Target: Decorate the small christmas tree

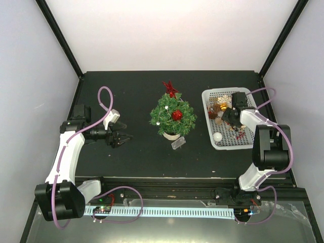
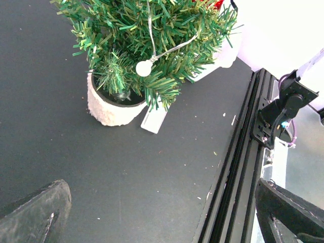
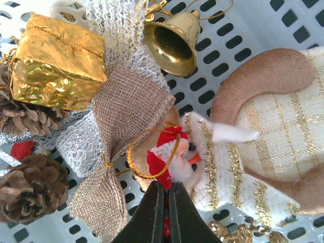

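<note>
Top external: the small christmas tree point(image 1: 172, 115) stands at the middle of the desk point(image 1: 131, 96). My left jaws are spread wide to its left, and my right jaws are down in the white basket point(image 1: 208, 109). Left wrist: the tree's pot point(image 2: 109, 109) is ahead. Right wrist: the jaws are pressed together at a Santa ornament point(image 3: 169, 159); I can't tell if they grip it.

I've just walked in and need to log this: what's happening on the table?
Two robot arms are decorating the small christmas tree, which already carries a red star and red ball. The right tool is down in the white basket, shut on a small red-and-white ornament. The left tool hangs open beside the tree.
</note>
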